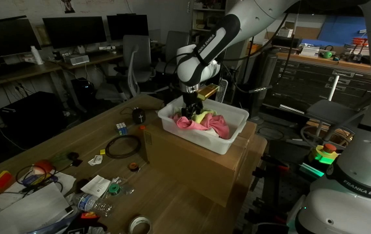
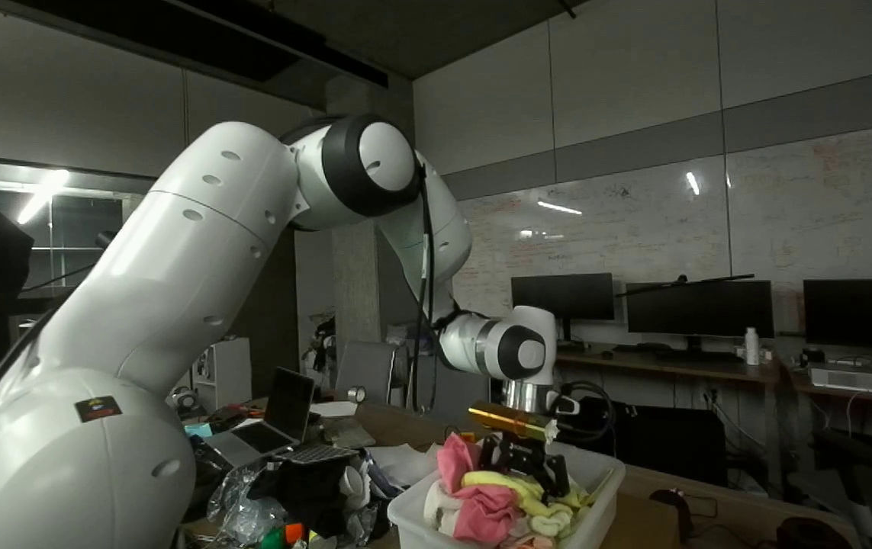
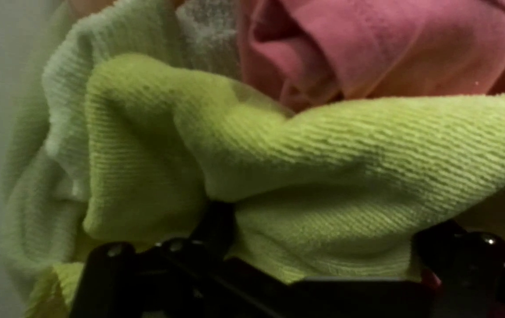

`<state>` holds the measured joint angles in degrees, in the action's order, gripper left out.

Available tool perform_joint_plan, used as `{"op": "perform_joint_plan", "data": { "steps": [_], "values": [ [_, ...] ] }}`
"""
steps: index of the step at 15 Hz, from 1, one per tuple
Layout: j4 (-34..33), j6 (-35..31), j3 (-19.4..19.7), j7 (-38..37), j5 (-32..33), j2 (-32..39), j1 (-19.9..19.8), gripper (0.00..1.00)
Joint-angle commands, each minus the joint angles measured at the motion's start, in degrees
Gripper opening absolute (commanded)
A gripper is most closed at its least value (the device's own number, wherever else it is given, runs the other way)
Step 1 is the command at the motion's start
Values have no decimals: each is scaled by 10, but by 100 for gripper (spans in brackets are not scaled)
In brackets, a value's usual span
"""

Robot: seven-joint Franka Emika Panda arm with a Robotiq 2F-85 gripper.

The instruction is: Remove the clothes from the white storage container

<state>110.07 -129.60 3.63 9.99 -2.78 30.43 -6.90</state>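
The white storage container (image 1: 201, 142) holds a heap of clothes; its wall also shows in an exterior view (image 2: 414, 526). Pink cloth (image 1: 217, 123) and yellow cloth (image 1: 201, 116) lie inside, with some whitish cloth (image 3: 69, 84). My gripper (image 1: 190, 112) points down inside the container, in among the clothes. In the wrist view, my gripper (image 3: 327, 232) has its fingers wide apart, with a fold of the yellow cloth (image 3: 345, 141) between them. The pink cloth (image 3: 389, 48) lies just beyond the yellow one. The fingertips are partly hidden by cloth.
The container stands on a cardboard box (image 1: 188, 162) on a wooden table (image 1: 169, 201). A puzzle cube (image 1: 121, 128), a dark round item (image 1: 138, 116), a cable coil (image 1: 123, 147) and a plastic bottle (image 1: 91, 203) lie on the table. A laptop (image 2: 275, 419) is also there.
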Motion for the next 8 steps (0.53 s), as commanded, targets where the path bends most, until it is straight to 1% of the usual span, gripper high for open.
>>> {"op": "perform_joint_plan", "data": {
  "steps": [1,3,4,8],
  "values": [
    [-26,-1,-4,-11,7,30,-1,74],
    [-26,-4,-5,-11,5,28,-2,60],
    [-26,-5,-6,-10,3,28,-2,51],
    [-17,-15,-9,-8,-3,16,-5,24]
  ]
}}
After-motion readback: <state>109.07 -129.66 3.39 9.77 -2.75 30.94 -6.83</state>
